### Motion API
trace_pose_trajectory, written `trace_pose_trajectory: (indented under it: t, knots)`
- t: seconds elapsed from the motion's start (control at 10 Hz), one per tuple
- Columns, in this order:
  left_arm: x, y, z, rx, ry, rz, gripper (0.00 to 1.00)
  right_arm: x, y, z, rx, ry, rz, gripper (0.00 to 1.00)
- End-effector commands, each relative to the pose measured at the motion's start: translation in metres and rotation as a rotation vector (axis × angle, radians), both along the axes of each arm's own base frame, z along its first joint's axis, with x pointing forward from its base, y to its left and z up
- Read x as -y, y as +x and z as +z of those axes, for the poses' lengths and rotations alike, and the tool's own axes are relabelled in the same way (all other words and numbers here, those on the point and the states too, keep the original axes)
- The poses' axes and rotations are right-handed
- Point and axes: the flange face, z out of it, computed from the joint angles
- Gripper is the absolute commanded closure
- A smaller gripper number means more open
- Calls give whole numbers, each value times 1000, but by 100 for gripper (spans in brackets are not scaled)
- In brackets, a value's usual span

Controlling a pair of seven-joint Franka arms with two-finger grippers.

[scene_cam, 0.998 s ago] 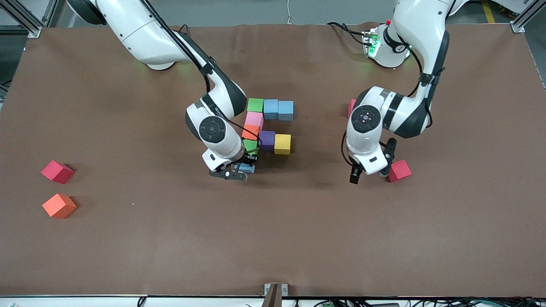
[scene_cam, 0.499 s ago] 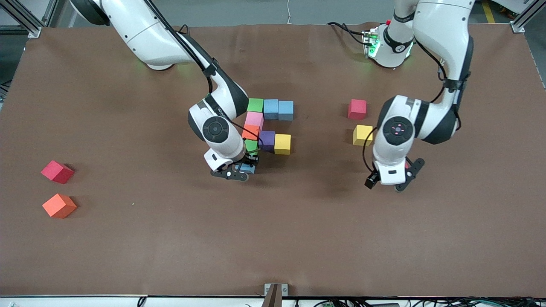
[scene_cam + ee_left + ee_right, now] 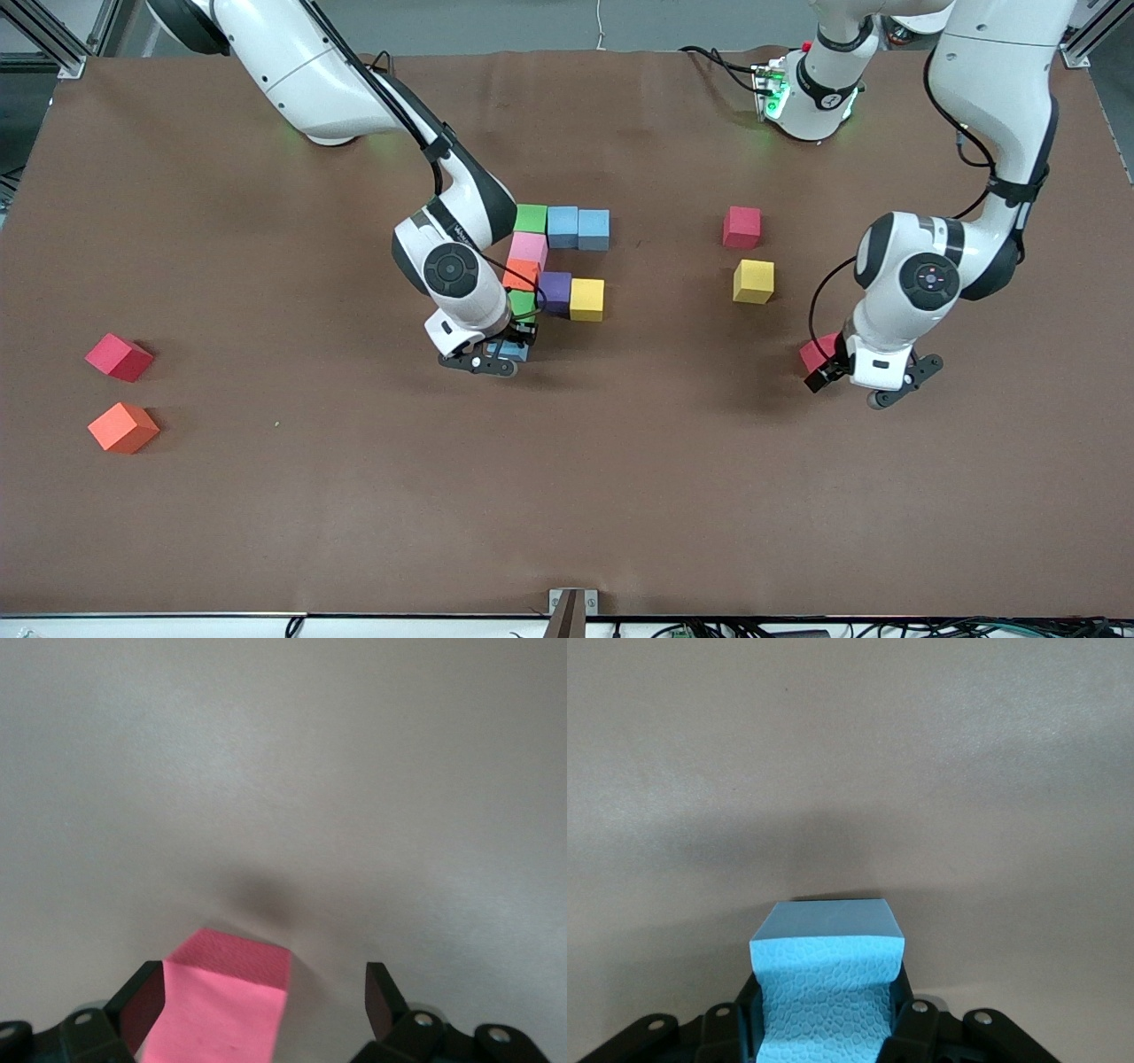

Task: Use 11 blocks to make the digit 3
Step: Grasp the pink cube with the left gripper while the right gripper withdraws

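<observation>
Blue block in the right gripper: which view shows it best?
Right wrist view: the blue block fills the foreground, pinched between the fingers. The front view shows only a sliver under the right gripper, beside the green block. The left wrist view shows none of it, just a red block.

we see a brown surface [image 3: 266, 532], white arms, a blue block [image 3: 828, 979] and a red block [image 3: 741, 227].

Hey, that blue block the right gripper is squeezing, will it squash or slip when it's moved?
The blue block bulges between the right gripper jaws, so it is probably soft and light. Its pebbled surface likely resists slipping. Flat faces suggest it won't roll.
</observation>
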Motion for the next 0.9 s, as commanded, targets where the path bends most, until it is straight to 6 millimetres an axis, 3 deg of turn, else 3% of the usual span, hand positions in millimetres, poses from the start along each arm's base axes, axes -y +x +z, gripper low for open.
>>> trace_pose_trajectory:
  t: [0.0, 0.2, 0.5, 0.6, 0.8]
  knots:
    - [-1, -14, 4, 7, -10, -55, 0, -2, 0, -1, 16, -9, -9, 54]
    - [-7, -27, -11, 56, -34, -51, 0, -10, -5, -1, 19, -10, -15, 32]
    - [-5, -46, -32, 61, -43, -75, 2, -8, -4, -3, 23, -18, -18, 25]
    - [-5, -49, -35, 53, -43, -78, 14, -7, -3, -2, 26, -19, -19, 24]
    - [-5, -49, -33, 55, -40, -95, 1, -7, -2, 0, 28, -17, -19, 0]
